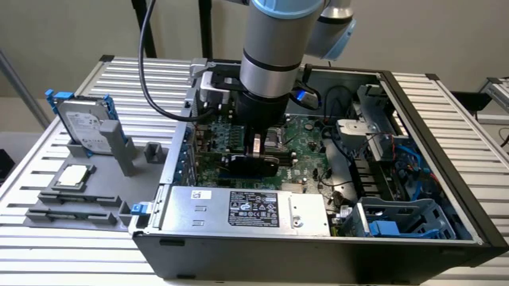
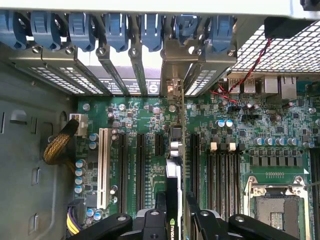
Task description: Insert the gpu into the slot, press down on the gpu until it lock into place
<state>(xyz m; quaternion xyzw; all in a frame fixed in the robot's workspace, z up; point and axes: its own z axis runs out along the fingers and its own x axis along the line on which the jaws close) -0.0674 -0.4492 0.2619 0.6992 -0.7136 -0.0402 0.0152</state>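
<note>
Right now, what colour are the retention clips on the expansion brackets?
Blue. The clips show best in the wrist view, beyond the gpu in the gripper.

Flat black gpu [image 2: 173, 200] [image 1: 250, 164], standing on edge — upright on green motherboard [image 2: 150, 107], mid-case

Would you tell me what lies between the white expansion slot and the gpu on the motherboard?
In the wrist view, parallel black expansion slots lie on the green board between the white expansion slot and the gpu.
</note>
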